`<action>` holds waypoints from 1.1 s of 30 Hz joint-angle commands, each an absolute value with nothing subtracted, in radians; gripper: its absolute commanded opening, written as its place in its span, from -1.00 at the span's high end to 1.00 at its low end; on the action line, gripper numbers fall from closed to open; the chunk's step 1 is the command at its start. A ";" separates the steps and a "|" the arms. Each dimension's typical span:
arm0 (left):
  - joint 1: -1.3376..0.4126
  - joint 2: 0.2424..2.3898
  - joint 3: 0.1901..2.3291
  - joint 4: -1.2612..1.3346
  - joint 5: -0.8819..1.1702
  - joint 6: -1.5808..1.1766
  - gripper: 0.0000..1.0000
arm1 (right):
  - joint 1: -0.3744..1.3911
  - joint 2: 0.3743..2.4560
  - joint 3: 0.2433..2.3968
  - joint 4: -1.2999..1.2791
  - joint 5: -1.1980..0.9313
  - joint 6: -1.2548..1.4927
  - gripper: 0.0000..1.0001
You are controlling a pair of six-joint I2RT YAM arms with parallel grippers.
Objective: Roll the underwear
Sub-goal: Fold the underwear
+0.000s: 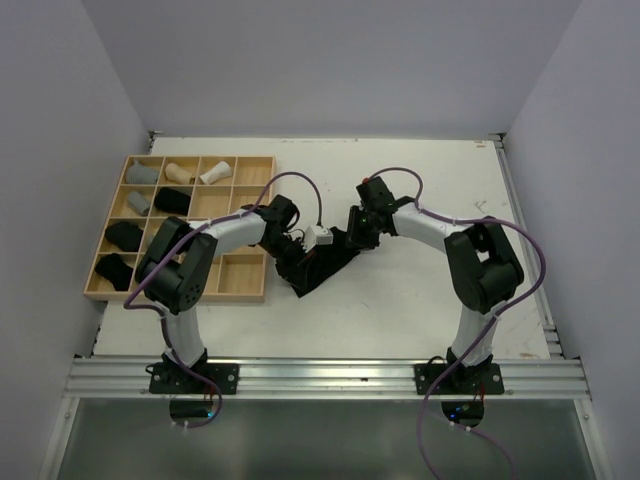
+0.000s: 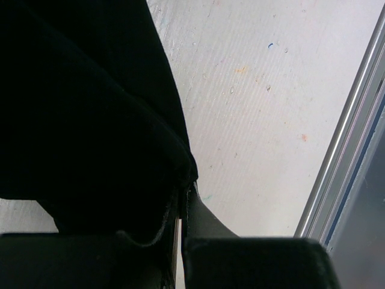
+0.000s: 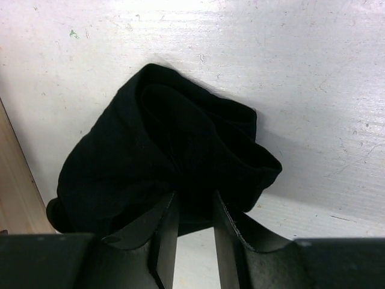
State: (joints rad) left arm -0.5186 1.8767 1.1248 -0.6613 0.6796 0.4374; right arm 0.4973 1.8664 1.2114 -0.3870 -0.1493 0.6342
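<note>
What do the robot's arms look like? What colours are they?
The left arm and the right arm match: white tube sections joined by chunky black joints. A thin purple cable loops along each. The left gripper and the right gripper are black, with two flat, tapering fingers. The black bases are bolted to a silver metal rail.

Tray [image 1: 200, 158] blocks the left. Left arm [image 1: 225, 235] and right arm [image 1: 435, 228] crowd the underwear [image 1: 318, 272] mid-table. The table [image 1: 420, 170] is open beyond them.
</note>
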 commanded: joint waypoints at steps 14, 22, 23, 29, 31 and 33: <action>-0.523 1.988 1.055 -0.684 0.388 0.514 0.93 | 0.497 1.816 1.223 -0.411 -0.129 0.597 0.95; -0.523 1.983 1.048 -0.681 0.391 0.508 0.93 | 0.440 1.804 1.270 -0.440 -0.098 0.571 1.00; -0.523 1.983 1.049 -0.683 0.391 0.508 0.93 | 0.436 1.799 1.273 -0.443 -0.095 0.569 1.00; -0.522 1.991 1.055 -0.687 0.391 0.508 0.93 | 0.428 1.784 1.281 -0.472 -0.077 0.557 1.00; -0.523 1.993 1.058 -0.690 0.391 0.508 0.93 | 0.428 1.795 1.270 -0.476 -0.075 0.552 1.00; -0.523 1.994 1.060 -0.692 0.391 0.506 0.93 | 0.428 1.821 1.269 -0.480 -0.087 0.548 1.00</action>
